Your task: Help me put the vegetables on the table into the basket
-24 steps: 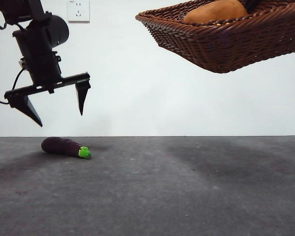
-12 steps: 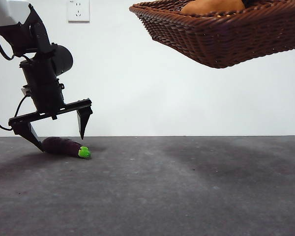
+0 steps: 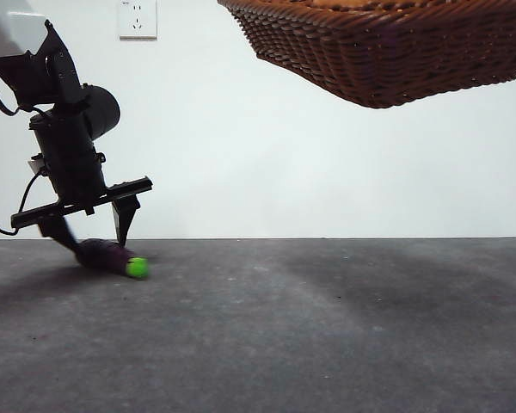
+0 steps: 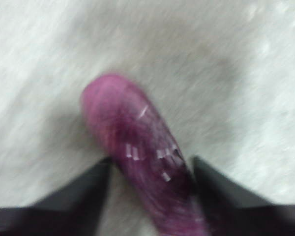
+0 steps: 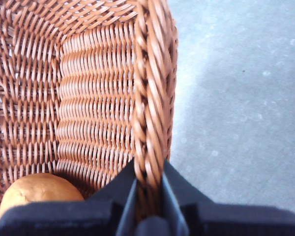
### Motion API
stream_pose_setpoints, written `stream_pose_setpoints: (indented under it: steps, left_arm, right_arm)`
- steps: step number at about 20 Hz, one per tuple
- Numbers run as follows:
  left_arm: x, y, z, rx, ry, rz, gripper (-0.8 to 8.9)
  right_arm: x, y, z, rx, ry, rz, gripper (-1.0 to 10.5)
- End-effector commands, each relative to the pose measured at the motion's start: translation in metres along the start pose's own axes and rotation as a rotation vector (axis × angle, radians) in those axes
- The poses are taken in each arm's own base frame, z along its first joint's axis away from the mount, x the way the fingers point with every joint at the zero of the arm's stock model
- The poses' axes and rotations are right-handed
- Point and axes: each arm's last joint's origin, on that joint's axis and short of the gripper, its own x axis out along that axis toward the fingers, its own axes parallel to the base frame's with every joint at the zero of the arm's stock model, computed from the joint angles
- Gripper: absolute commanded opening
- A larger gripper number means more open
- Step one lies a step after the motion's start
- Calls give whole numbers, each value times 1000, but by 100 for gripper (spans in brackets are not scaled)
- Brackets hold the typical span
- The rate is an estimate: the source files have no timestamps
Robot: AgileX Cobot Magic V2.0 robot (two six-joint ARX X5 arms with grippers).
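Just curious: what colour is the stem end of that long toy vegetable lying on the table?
Bright green, on the dark purple toy eggplant; the front view shows it best.

My front camera sits low at tabletop (image 3: 327, 335) height, facing level toward the far white wall. The left wrist camera looks down, blurred, very close on the eggplant (image 4: 137, 167), shared with the front view. The right wrist camera looks down along the basket (image 5: 152, 98) rim.
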Motion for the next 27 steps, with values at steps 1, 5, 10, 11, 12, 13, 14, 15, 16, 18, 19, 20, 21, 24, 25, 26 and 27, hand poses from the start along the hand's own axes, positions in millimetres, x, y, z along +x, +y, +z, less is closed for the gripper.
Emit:
stream_pose_setpoints:
  steps: [1, 5, 10, 11, 12, 13, 14, 15, 16, 18, 19, 20, 21, 24, 25, 26, 27]
  left_arm:
    - [10, 2, -3, 4, 23, -19, 46]
    - [8, -2, -1, 69, 40, -103, -8]
    - [-48, -10, 20, 230, -22, -288, -8]
    - [-71, -8, 28, 254, -52, -344, -8]
    - [-95, -6, 34, 285, -88, -387, -8]
    - [-123, -2, 40, 307, -133, -410, -8]
    - [-152, 4, 45, 325, -177, -452, -8]
    - [-182, 11, 48, 340, -218, -498, -8]
    - [-211, 20, 50, 352, -253, -536, -8]
    - [-260, 38, 44, 386, -302, -590, -8]
    - [-279, 46, 37, 421, -305, -625, -8]
    - [-293, 53, 27, 439, -314, -645, -8]
    - [-300, 60, 14, 442, -321, -669, -8]
    - [-287, 84, -34, 349, -272, -811, -8]
    - [-280, 90, -49, 305, -265, -864, -8]
    - [-275, 94, -63, 262, -261, -906, -8]
    - [-271, 95, -76, 229, -255, -957, -8]
  right_arm:
    - [-3, 2, 1, -14, -19, 15, -16]
    - [-3, 2, 1, -13, -19, 14, -16]
    - [2, -2, 1, 18, 4, -36, -16]
    - [5, -4, 1, 26, 14, -36, -16]
    - [9, -7, 0, 41, 27, -35, -16]
    - [14, -10, 0, 60, 39, -34, -16]
    - [19, -14, 1, 72, 50, -31, -16]
    - [25, -18, 1, 85, 58, -31, -16]
    - [32, -23, 2, 111, 64, -33, -17]
    - [48, -30, 3, 143, 78, -30, -16]
    - [57, -30, 4, 149, 88, -31, -16]
    - [66, -29, 5, 152, 100, -46, -16]
    - [76, -25, 6, 149, 113, -58, -16]
    - [103, -5, 11, 136, 113, -29, -16]
    - [109, 4, 13, 139, 99, -16, -16]
    - [115, 12, 15, 140, 89, -8, -16]
    - [122, 21, 16, 132, 87, -1, -16]
